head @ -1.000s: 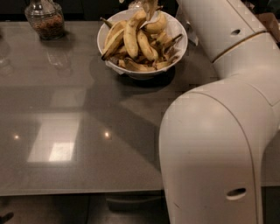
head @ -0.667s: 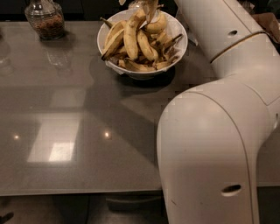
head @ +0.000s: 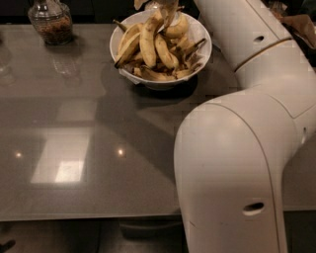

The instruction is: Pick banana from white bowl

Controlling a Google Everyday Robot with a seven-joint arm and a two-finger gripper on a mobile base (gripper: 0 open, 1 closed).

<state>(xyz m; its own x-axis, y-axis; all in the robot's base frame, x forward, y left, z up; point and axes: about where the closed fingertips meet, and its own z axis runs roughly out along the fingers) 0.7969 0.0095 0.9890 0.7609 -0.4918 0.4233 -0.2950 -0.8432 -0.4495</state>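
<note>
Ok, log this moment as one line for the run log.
claw: top edge, over white bowl | banana: in bowl atop pile, not yet lifted | glass jar: left of bowl, apart

Light is dim and warm and comes from overhead. The grey worktop [head: 74, 123] mirrors a pale rectangle of lamp glare toward its near left corner, with two small glints beside it. The white arm [head: 237, 163] is the brightest thing, lit on its upper curves. It throws a broad dark shadow slanting across the worktop from the bowl [head: 200, 57] toward the near edge. The bowl's rim shines and a tight shadow sits under it. The banana [head: 147, 47] is well lit. The claw [head: 160, 7], over the bowl at the far edge, is half in gloom. Beyond the far edge all is black, and the jar [head: 49, 22] at the far left corner leaves a faint reflection
</note>
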